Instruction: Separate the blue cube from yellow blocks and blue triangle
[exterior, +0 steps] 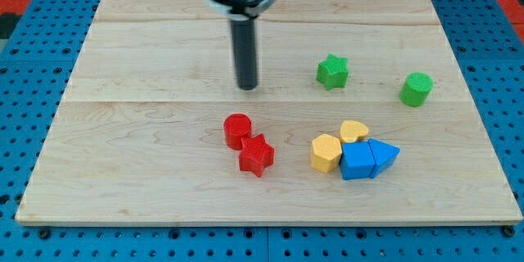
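Blue cube lower-right of my tip, well apart

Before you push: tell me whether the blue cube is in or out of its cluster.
In: blue cube touches yellow hexagon and blue triangle.

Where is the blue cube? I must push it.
The blue cube lies low on the view's right, touching the yellow blocks and blue triangle.

Yellow hexagon, yellow heart and blue triangle hem the blue cube; its bottom side lies open.
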You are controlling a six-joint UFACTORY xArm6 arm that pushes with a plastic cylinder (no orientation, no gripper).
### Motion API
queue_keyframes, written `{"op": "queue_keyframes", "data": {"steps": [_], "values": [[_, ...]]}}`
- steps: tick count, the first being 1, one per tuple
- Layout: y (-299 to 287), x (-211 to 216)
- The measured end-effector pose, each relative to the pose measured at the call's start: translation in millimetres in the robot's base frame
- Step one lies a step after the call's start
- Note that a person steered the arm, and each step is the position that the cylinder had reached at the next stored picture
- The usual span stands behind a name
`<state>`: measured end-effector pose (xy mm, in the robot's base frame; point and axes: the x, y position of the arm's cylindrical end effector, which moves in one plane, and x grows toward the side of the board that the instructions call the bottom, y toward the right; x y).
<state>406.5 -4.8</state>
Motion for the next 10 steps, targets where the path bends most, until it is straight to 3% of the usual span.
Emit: {"op": "queue_keyframes", "data": {"steps": [2,3,4,6,7,8,10], "values": [[19.0,5.0],[57.5,25.7],[141.5,26.5],[207.0,122.4],[184.6,173.9],[144.1,188.4],[99.5,115.2]]}}
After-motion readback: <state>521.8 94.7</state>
